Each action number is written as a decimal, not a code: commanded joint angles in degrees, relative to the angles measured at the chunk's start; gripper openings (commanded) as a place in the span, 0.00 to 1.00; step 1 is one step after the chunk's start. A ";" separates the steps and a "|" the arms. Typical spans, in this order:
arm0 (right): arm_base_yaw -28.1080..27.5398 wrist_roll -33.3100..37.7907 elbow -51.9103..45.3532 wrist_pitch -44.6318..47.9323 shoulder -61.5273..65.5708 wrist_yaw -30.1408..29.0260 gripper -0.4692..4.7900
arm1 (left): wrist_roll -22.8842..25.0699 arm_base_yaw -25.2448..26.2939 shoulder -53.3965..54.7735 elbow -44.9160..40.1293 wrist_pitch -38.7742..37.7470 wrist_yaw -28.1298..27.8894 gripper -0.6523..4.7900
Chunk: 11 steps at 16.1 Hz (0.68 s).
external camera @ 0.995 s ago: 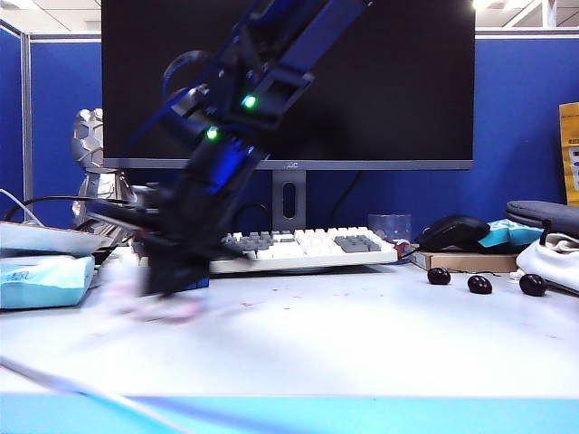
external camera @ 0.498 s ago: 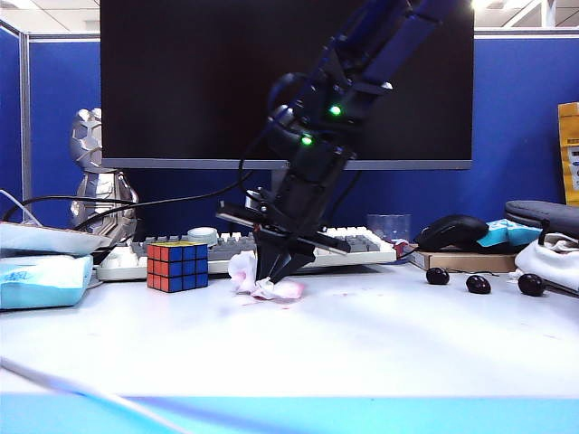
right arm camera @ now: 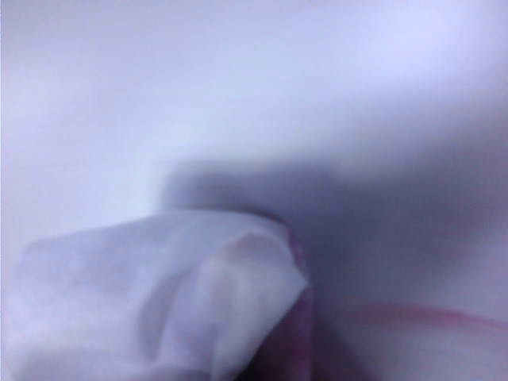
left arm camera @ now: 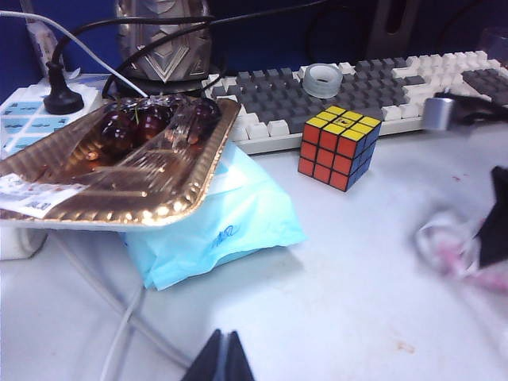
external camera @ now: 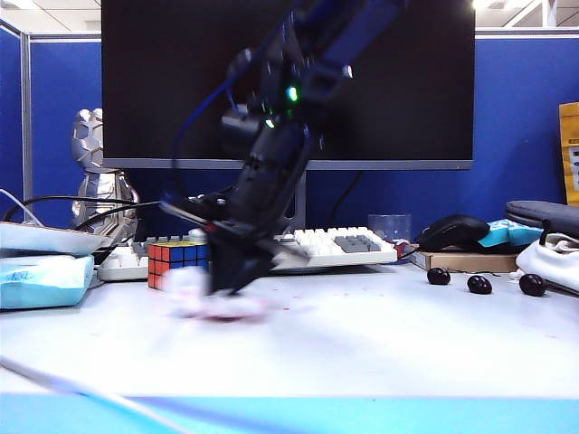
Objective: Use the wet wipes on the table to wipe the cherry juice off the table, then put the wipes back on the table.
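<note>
**On the table: right tool wiping with the stained sheet**

From the exterior view, the right tool (external camera: 231,278) points down at the table (external camera: 380,344), its dark arm leaning in from the upper right, blurred. Its jaws are closed on the wet wipes (external camera: 213,303), which lie pressed flat on the surface beneath its tip. A Rubik's cube (external camera: 178,262) stands just beside the tool, the keyboard (external camera: 335,244) just behind. Bare white surface runs from the tool toward the light-blue front edge. Faint cherry juice (external camera: 288,309) specks lie near the wipes. Three cherries (external camera: 479,284) sit well apart from the tool.

From the left wrist view, the left tool (left arm camera: 220,361) hangs above the table with jaws together, holding nothing. Near it lie one light-blue wipes pack (left arm camera: 230,218) and, resting on that, one gold tray (left arm camera: 119,171) of cherries. The blurred wipes are well apart from it.

From the right wrist view, only the crumpled sheet, pink-edged, shows against the white surface, and a pink smear (right arm camera: 429,316) runs beside it.
</note>
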 commanded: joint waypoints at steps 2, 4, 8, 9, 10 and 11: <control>-5.22 -2.56 -0.55 -0.17 1.38 28.55 0.08 | -0.20 0.13 -0.20 -0.04 -0.59 0.35 0.12; -7.96 -3.50 1.22 -3.26 1.31 23.45 0.08 | -0.22 0.13 -0.20 -0.04 -0.59 0.33 0.12; -6.47 -6.54 3.78 -10.84 1.31 -3.89 0.08 | -0.22 0.13 -0.20 -0.04 -0.59 0.35 0.12; -6.01 -7.54 3.76 -13.00 1.31 -6.38 0.08 | -0.20 0.13 -0.20 -0.04 -0.59 0.31 0.12; -5.25 -8.20 3.69 -13.73 1.38 -5.92 0.08 | -0.22 0.13 -0.20 -0.04 -0.59 0.33 0.12; -5.03 -8.15 3.69 -13.46 1.38 -3.82 0.08 | -0.22 0.13 -0.20 -0.04 -0.59 0.33 0.12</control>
